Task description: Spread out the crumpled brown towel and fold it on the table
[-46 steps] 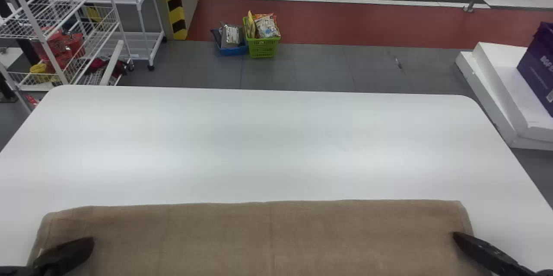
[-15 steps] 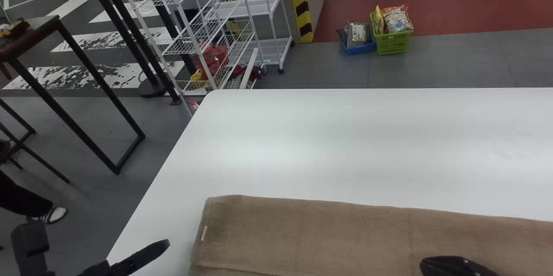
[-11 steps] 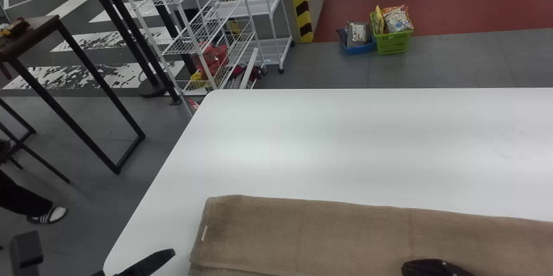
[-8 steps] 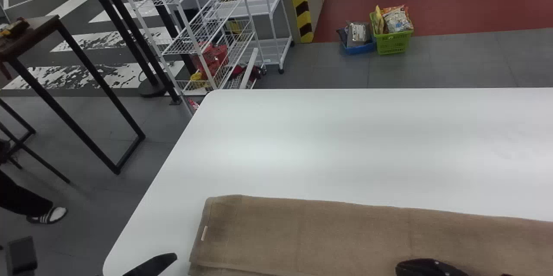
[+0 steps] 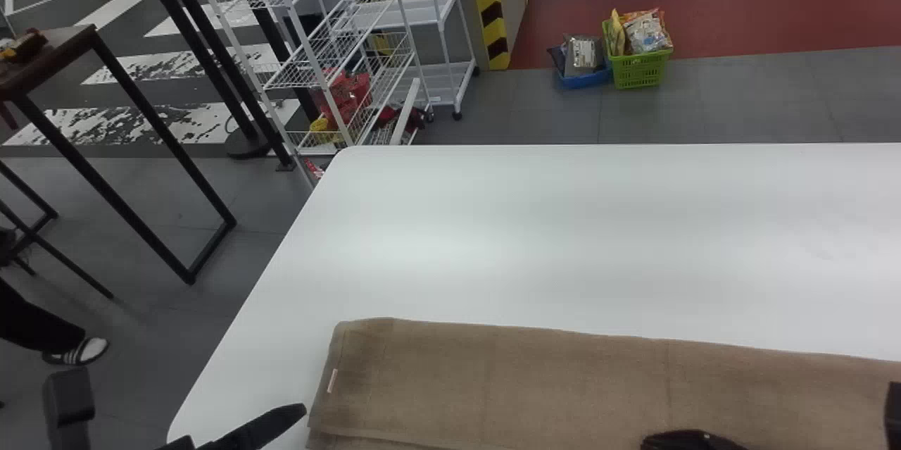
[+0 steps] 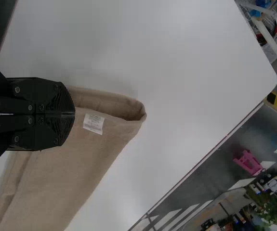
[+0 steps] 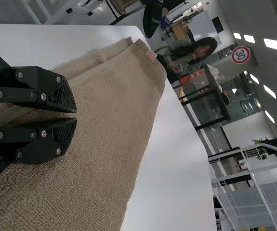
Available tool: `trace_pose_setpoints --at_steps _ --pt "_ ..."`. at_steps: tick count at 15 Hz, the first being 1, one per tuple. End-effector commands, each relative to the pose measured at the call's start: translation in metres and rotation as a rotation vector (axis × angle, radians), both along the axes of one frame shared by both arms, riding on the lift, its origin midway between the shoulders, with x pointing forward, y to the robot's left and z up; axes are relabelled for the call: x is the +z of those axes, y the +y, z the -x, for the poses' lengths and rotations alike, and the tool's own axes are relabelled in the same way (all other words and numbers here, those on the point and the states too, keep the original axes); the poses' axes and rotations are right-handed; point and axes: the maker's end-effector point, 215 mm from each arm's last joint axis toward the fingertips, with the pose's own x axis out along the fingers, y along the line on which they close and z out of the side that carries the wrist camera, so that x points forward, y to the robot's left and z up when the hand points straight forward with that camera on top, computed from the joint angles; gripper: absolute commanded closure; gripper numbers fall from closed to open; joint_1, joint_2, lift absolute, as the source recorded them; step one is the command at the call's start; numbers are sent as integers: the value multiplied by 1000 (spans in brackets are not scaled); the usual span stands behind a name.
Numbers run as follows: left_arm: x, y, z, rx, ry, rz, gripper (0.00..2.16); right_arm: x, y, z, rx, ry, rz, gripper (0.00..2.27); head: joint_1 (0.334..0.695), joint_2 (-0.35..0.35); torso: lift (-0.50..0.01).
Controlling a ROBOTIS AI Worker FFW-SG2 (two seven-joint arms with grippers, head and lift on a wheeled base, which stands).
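The left gripper points in from the bottom edge of the head view, slanting forward and to the robot's right over the table's near left part, its tip just beside the left end of the brown towel. In its own wrist view the left gripper has its two fingers pressed flat together, with nothing seen pinched between them.

The right gripper is over the towel at the bottom edge of the head view, hiding a small patch of it. Its wrist view shows the fingers slightly parted — a narrow gap between the tips, brown cloth beyond. A black piece covers a bit more of the towel at the head view's right edge.

The towel lies in a long folded strip on the near part of the white table, layers showing at its left end, a small white tag near that end.

Past the table's far edge, on the floor, are a green basket of packets and, beside it, a blue tray. White wire shelving stands off the far left corner, with a striped yellow-and-black post beyond — and a dark side table farther left.
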Motion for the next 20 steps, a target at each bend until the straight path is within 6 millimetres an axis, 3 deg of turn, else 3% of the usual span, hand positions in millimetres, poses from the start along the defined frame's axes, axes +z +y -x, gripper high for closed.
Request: trace_pose_setpoints --at_steps 1,5,6,7,10,12,13,20 --pt "-1 -3 1 -5 0 6 1450 -1 -3 -1 -7 2 3 974 695 350 -127" --pt "-3 -10 1 -21 5 9 1440 -5 -6 -2 -12 6 6 974 695 350 -127" --pt "-2 -8 -4 -26 -11 -12 1217 -6 -6 -1 -11 9 6 974 695 350 -127" --pt "-1 -3 -7 -30 -27 -45 1136 -7 -6 -2 -12 11 6 974 695 350 -127" --pt "-1 0 -9 -30 -32 -67 1129 -9 -12 -3 -22 15 9 974 695 350 -127" --pt "-4 3 -9 -42 -42 -103 630 -10 -13 -4 -25 20 7 974 695 350 -127" --pt "-4 4 -9 -44 -45 -111 552 -11 -13 -5 -25 20 7 974 695 350 -127" --pt "-3 -18 -6 -95 -56 -63 562 -16 -17 -7 -34 33 7 974 695 350 -127"
